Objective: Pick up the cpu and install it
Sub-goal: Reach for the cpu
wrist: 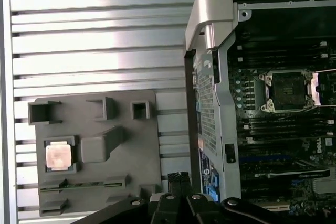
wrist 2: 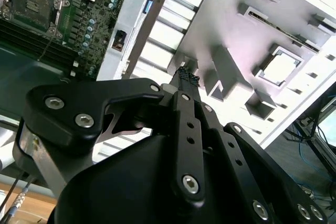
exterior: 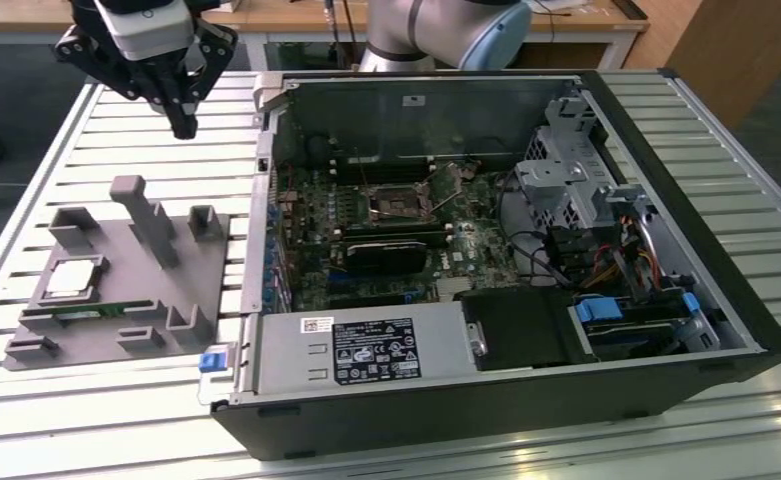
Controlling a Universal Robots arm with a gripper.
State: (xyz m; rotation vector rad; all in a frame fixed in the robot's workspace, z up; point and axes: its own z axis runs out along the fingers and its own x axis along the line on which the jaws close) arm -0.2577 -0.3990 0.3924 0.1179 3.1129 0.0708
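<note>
- Gripper (wrist: 179,178): fingers clenched on nothing, hovering off one edge of the grey holder (wrist: 139,150).
- cpu (wrist: 58,156): flat in a holder recess, well apart from the fingers, across the holder.

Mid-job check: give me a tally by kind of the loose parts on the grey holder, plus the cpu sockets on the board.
cpu: 1
memory stick: 1
socket: 1
Total: 3
</note>
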